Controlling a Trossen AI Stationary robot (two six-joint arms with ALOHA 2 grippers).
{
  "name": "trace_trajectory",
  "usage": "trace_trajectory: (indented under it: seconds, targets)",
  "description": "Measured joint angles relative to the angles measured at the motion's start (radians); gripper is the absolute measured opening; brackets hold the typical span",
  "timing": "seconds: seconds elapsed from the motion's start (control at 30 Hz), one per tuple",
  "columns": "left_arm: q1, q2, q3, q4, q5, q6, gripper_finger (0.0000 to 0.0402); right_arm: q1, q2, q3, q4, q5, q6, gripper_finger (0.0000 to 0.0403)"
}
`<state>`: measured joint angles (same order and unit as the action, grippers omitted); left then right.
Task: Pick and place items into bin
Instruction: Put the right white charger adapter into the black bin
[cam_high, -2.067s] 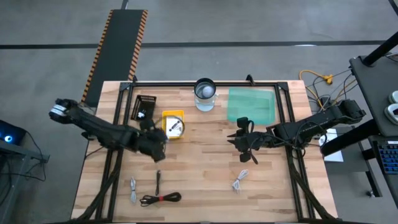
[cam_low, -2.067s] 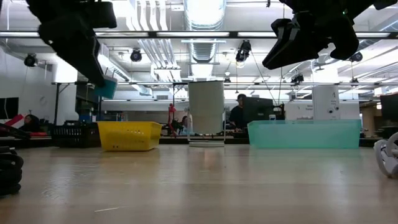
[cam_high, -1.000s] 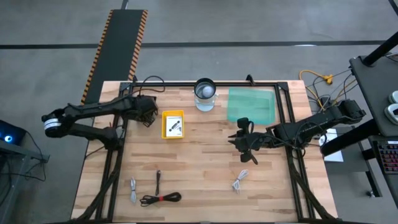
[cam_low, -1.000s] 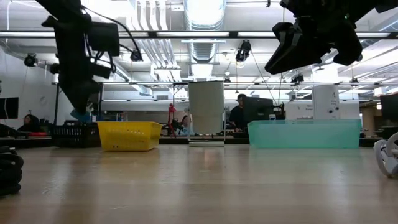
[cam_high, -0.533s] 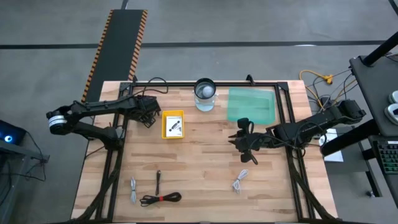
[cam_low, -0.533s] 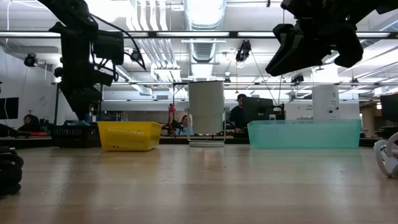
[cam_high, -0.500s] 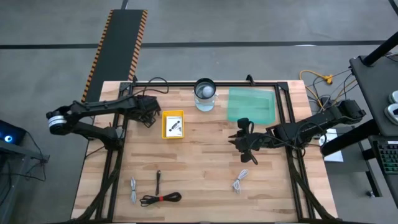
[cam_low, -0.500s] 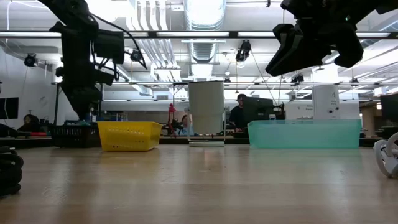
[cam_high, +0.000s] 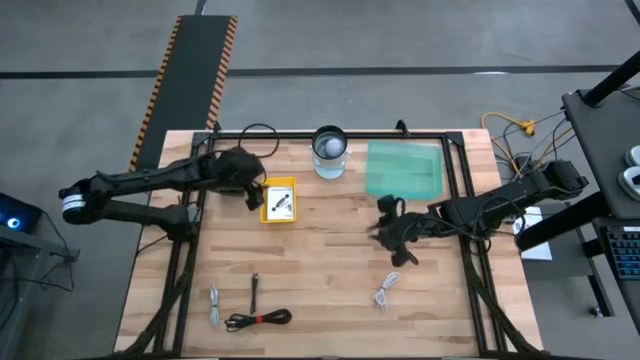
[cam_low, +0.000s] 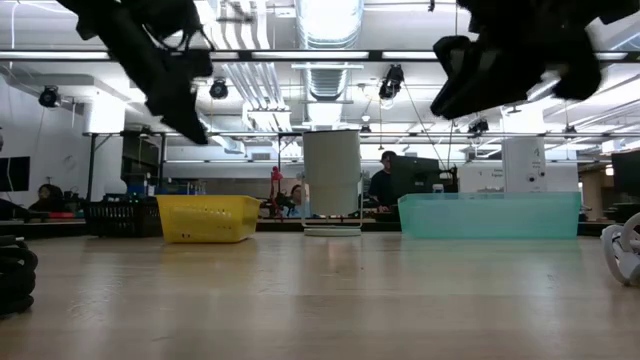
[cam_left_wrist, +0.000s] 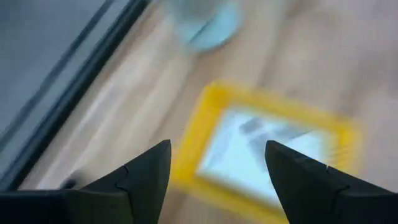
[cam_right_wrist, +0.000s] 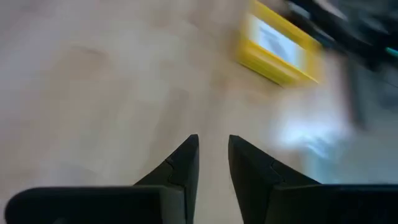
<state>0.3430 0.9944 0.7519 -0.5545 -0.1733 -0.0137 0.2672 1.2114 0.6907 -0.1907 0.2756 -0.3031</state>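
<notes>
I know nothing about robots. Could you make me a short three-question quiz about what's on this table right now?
1. True or false: the yellow bin lies nearer the left gripper than the right gripper.
2. Which container on the wooden table is the widest? A) the yellow bin B) the green tray C) the round cup
3. Fill in: the black cable coil, near the table's front edge, is bound with a ___ tie.

Key
1. True: the left gripper, its fingers spread wide, hangs at the bin's left edge.
2. B
3. red
</notes>
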Motion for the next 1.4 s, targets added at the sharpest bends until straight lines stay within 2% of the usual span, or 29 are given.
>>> trace_trajectory:
  seconds: [0.1, 0.2, 0.33, 0.43, 0.57, 1.17, 1.27, 1.4]
  targets:
    - [-0.032, -0.032, -0.016, 0.11, 0.112, 0.025, 0.0243, 0.002, 0.0, 0.005, 0.027, -0.248, -0.053, 0.0098]
    - [-0.06, -0.047, -0.023, 0.14, 0.138, 0.03, 0.0243, 0.002, 0.0, 0.005, 0.01, -0.461, -0.09, 0.0129]
    - [-0.075, -0.048, -0.024, 0.142, 0.139, 0.028, 0.0243, 0.013, 0.0, 0.005, -0.094, -0.581, -0.082, 0.0173]
    - [-0.076, -0.043, -0.026, 0.144, 0.139, 0.027, 0.0243, 0.031, 0.0, -0.004, -0.158, -0.592, -0.087, 0.0197]
    - [-0.076, -0.031, -0.035, 0.15, 0.139, 0.025, 0.0243, 0.052, 0.001, -0.04, -0.137, -0.592, -0.089, 0.0212]
    - [-0.076, 0.021, -0.039, 0.16, 0.139, 0.019, 0.0243, 0.065, 0.001, -0.329, 0.345, -0.586, -0.041, 0.0215]
    - [-0.076, 0.021, -0.039, 0.173, 0.139, 0.019, 0.0243, 0.065, 0.001, -0.367, 0.413, -0.542, -0.013, 0.0215]
    - [-0.076, 0.021, -0.039, 0.18, 0.139, 0.019, 0.0243, 0.064, 0.001, -0.387, 0.417, -0.503, 0.033, 0.0215]
